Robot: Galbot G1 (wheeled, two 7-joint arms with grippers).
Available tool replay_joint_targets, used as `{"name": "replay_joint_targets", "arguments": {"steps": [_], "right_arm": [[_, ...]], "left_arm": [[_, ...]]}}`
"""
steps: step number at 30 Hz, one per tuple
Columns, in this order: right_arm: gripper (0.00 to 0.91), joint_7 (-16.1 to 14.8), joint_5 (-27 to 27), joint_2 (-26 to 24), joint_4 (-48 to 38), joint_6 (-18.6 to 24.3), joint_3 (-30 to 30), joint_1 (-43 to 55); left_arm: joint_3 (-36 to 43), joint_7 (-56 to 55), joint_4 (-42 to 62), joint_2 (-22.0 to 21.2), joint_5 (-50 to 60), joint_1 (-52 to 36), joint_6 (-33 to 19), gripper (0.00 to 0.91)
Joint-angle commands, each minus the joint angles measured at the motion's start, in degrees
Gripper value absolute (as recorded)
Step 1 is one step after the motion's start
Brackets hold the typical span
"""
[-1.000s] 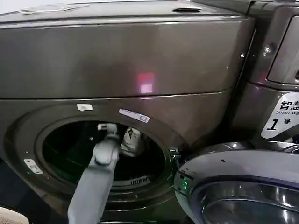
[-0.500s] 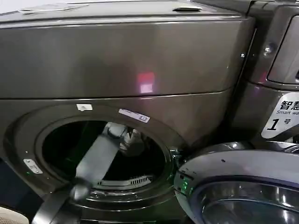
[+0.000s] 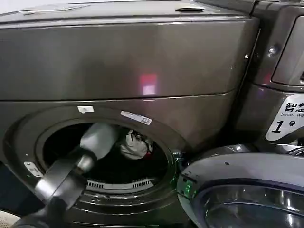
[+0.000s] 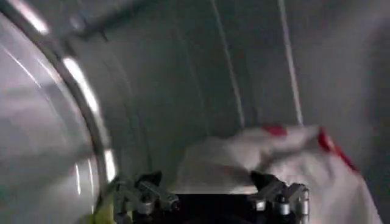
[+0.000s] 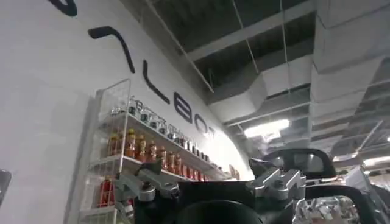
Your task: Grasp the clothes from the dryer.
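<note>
The left gripper [image 4: 210,198] is seen inside the dryer [image 3: 142,61], fingers [image 4: 277,193] spread, the clothes [image 4: 274,164] lying just beyond the fingers against the drum wall; dark open drum is left around them. The right gripper [image 5: 210,185], fingers spread, is raised toward a bottle shelf [image 5: 146,155]

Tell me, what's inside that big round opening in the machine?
Inside the dryer drum lies a small bundle of clothes, white-grey with some red. The left gripper hangs before it, fingers apart. The arm covers part of the drum.
</note>
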Motion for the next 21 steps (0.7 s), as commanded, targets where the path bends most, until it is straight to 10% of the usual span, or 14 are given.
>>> {"name": "replay_joint_targets", "arguments": {"steps": [1,14,17,21], "right_arm": [[0.907,0.07,-0.02,0.33,0.18,0.02,0.11,-0.03],[0.907,0.29,-0.11,0.43,0.74,0.01,0.26,-0.28],[0.907,0.4,-0.13,0.69,0.9,0.01,0.08,-0.23],[0.907,0.46,-0.11,0.73,1.0,0.01,0.16,-0.41]], "left_arm": [[2.61,6.51,9.36,-0.82,16.54,-4.72,-0.73,0.907],[0.21,5.54,11.94,-2.6,16.66,-2.64,1.33,0.907],[0.18,5.7,12.11,-2.71,16.29,-2.72,1.05,0.171],[0.32,5.66,11.92,-2.49,16.14,-3.0,0.83,0.0]]}}
